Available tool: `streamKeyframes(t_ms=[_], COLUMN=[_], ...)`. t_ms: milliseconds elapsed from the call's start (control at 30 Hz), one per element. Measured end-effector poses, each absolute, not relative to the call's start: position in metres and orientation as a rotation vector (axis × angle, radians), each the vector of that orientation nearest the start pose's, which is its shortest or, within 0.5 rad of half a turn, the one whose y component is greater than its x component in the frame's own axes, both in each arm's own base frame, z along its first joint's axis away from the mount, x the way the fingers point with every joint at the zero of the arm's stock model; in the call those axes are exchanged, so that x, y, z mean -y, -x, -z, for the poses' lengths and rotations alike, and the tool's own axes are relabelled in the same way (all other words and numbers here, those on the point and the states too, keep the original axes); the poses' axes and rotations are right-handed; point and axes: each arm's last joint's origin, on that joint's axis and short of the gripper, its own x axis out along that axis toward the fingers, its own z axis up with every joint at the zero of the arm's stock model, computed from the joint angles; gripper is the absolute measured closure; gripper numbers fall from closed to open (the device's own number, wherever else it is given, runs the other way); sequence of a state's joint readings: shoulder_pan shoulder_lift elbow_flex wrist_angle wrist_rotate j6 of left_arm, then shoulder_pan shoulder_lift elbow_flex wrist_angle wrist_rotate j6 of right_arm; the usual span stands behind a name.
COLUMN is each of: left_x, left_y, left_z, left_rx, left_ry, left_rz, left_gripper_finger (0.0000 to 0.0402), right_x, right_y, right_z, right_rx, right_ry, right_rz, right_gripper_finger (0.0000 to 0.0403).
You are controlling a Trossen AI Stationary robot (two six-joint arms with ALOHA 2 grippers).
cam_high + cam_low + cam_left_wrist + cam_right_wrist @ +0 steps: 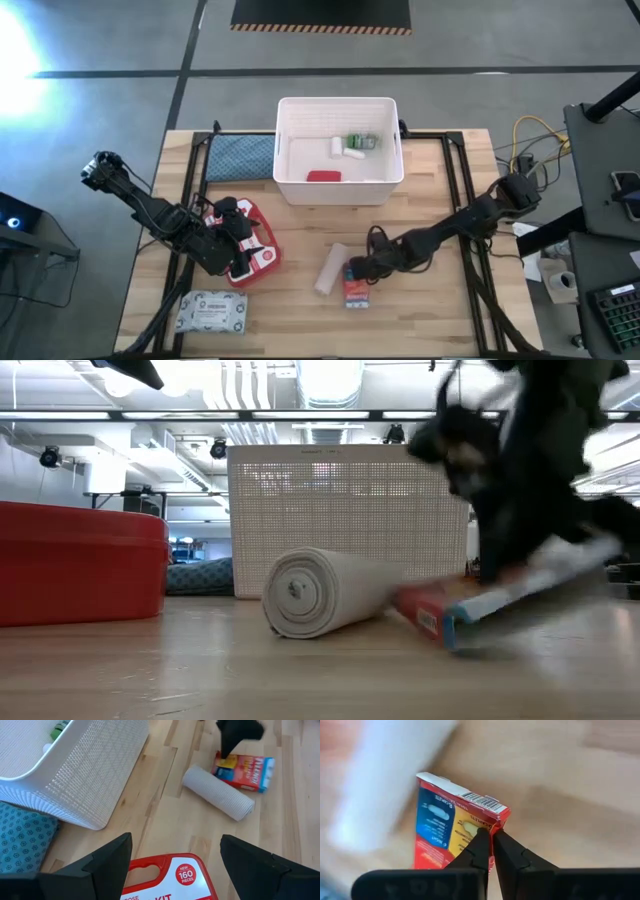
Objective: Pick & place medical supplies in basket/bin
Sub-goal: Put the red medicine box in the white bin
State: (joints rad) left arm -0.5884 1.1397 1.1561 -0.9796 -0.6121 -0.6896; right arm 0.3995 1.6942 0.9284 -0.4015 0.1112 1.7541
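My right gripper (492, 837) is shut at the far end of the small orange-blue box (357, 291), which lies beside the beige bandage roll (330, 268). My left gripper (175, 857) is open above the red-and-white first-aid pouch (172, 880), one finger on either side, apart from it. The pouch (250, 245) lies flat on the table. The grey-white wipes pack (212, 312) lies near the table's near edge. In the white basket (385, 175) lie a flat red block (323, 176), a green-capped bottle (360, 142) and small white pieces (340, 148). My right gripper has its shut fingertips (482, 837) on the box's yellow-printed end, close to a corner (497, 820). They come slanting down from the table's right. They pinch a thin edge there. In the low view the box (440, 618) is tilted, its near end on the table.
A blue-grey cloth pad (240, 157) lies left of the basket at the table's far edge. The bandage roll (320, 592) touches the box's left side. Bare wood lies between the pouch and the roll and to the right of the box.
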Motion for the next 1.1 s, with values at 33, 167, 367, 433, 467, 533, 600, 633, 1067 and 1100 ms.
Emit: streamKeyframes(t_ms=[33, 167, 367, 433, 467, 533, 600, 633, 1067, 1100], left_x=[0.1, 0.1, 0.1, 0.1, 0.1, 0.1, 0.1, 0.1, 0.1, 0.1], left_y=[-0.18, -0.18, -0.18, -0.18, -0.18, -0.18, -0.18, -0.181, -0.183, -0.183], left_z=[-0.332, -0.332, -0.332, -0.332, -0.332, -0.332, -0.332, -0.332, -0.334, -0.334], left_rx=[-0.731, -0.731, -0.731, -0.732, -0.732, -0.734, -0.734, -0.73, -0.672, -0.669], left_ry=[0.109, 0.109, 0.109, 0.109, 0.108, 0.102, 0.088, 0.085, 0.101, 0.113], left_rz=[-0.285, -0.286, -0.286, -0.286, -0.286, -0.284, -0.279, -0.281, -0.345, -0.349], left_gripper_finger=[0.0121, 0.0121, 0.0121, 0.0121, 0.0121, 0.0121, 0.0121, 0.0121, 0.0121, 0.0121], right_x=[-0.118, -0.123, -0.119, -0.11, -0.104, -0.09, -0.071, -0.06, 0.116, 0.125], right_y=[-0.289, -0.3, -0.303, -0.301, -0.299, -0.295, -0.29, -0.288, -0.265, -0.265], right_z=[-0.158, -0.194, -0.263, -0.287, -0.3, -0.325, -0.347, -0.355, -0.384, -0.38], right_rx=[-0.977, -0.935, -0.784, -0.673, -0.604, -0.451, -0.364, -0.349, -0.319, -0.345], right_ry=[-1.251, -1.248, -1.171, -1.134, -1.115, -1.067, -1.004, -0.978, -0.908, -0.916], right_rz=[0.73, 0.628, 0.632, 0.696, 0.733, 0.802, 0.848, 0.863, 0.996, 0.992], right_gripper_finger=[0.0394, 0.0395, 0.0395, 0.0395, 0.0395, 0.0395, 0.0395, 0.0395, 0.0385, 0.0377])
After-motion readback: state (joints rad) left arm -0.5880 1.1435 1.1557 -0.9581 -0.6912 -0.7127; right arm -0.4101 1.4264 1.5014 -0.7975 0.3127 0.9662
